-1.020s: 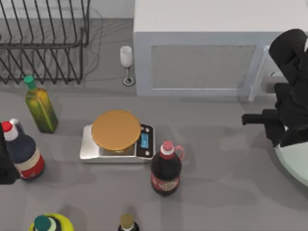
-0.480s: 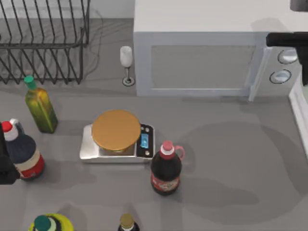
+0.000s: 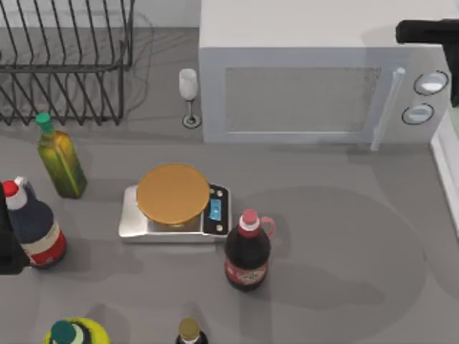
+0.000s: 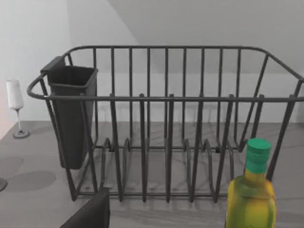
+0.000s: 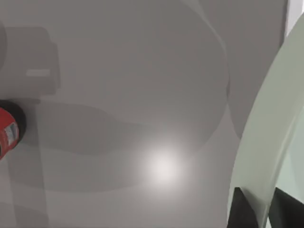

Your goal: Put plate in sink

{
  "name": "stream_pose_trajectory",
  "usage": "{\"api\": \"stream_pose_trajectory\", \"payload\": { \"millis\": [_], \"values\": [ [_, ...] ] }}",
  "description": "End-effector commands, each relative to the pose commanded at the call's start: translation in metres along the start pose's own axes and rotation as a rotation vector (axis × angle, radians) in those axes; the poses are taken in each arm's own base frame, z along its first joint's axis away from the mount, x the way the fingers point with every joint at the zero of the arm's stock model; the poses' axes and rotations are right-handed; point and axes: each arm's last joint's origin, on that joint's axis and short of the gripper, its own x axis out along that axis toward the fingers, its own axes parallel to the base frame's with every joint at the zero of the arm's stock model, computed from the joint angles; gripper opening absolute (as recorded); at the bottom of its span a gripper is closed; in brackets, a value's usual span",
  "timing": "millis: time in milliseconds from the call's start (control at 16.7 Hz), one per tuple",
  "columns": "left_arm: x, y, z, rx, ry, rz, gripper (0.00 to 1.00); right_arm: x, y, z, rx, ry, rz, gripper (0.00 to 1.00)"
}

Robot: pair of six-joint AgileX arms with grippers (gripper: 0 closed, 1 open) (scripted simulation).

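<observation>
Right tool (image 5: 254,209): pinching the rim of the pale mint-green plate (image 5: 266,142), fingers either side of its edge.
Plate: raised off the table (image 3: 337,236), at the microwave's (image 3: 315,79) right end, tilted edge-on, probably for carrying toward the sink.
Left tool: cannot tell; parked facing the dish rack (image 4: 166,128), left of the microwave.

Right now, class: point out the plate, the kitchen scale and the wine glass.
plate (image 5: 259,142): right wrist view, on its pale green rim.
kitchen scale (image 3: 172,192): top view, on the centre of its orange-brown disc.
wine glass (image 3: 188,83): top view, on its bowl.
</observation>
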Motion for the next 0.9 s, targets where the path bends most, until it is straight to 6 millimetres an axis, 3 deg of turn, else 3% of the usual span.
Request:
{"api": "stream_pose_trajectory", "payload": {
  "millis": [240,540,720,900],
  "values": [
    [0.0,0.0,0.0,0.0,0.0,0.0,1.0,0.003,-0.008,0.012,0.03,-0.016,-0.009,0.0],
    [0.0,0.0,0.0,0.0,0.0,0.0,1.0,0.023,-0.055,0.08,0.13,-0.078,-0.059,0.0],
    [0.0,0.0,0.0,0.0,0.0,0.0,1.0,0.059,-0.093,0.129,0.145,-0.064,-0.084,0.0],
    [0.0,0.0,0.0,0.0,0.0,0.0,1.0,0.111,-0.123,0.164,0.098,-0.004,-0.078,0.0]
  ]
}}
